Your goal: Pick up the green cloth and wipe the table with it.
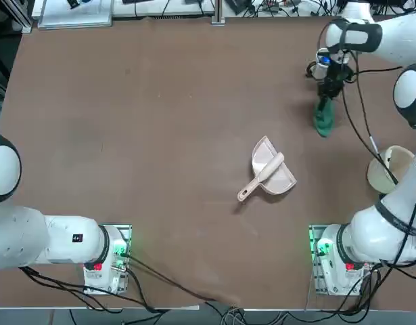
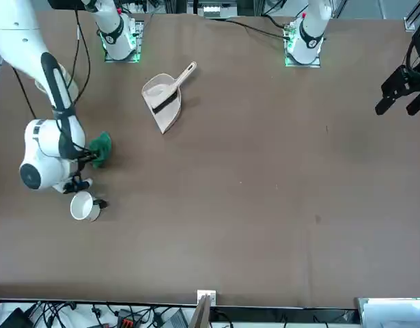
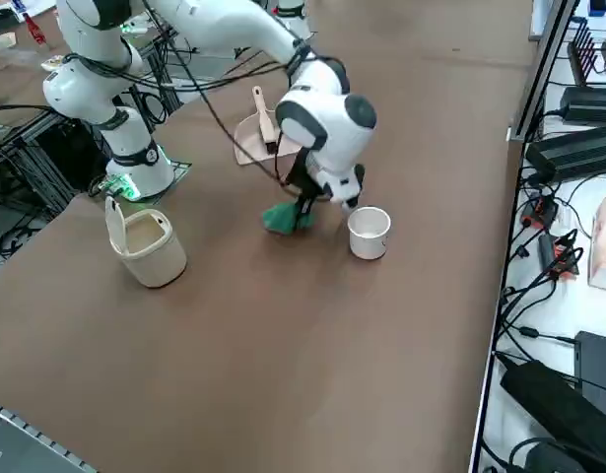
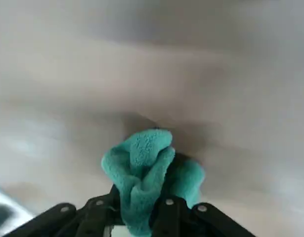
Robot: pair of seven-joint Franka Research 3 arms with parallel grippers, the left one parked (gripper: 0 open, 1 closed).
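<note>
The right gripper sits in the upper right of the top view, near the table's far right corner, with its jaws pinched nearly together on the green cloth. The wrist view shows the two fingers clamped on a bunched fold of the cloth, which bulges out beyond the fingertips.

In the top view the cloth hangs as a narrow strip, its long axis running roughly up and down the frame, with the loose end pointing toward the bottom of the picture. In the right side view its lower end touches or nearly touches the tabletop just left of centre.

A white cup stands just beside the gripper in the right side view; in the front view it sits at the lower left, close under the wrist. A beige handled container stands at the right edge of the top view, near the table's side edge. The beige dustpan lies right of centre in the top view, well apart from the cloth, handle pointing to the lower left.

The upper left and the centre of the top view are bare brown tabletop. To the right of the cloth, the table edge and the arm's own cables are close.

No brand or writing on the cloth, cup or dustpan is legible.
</note>
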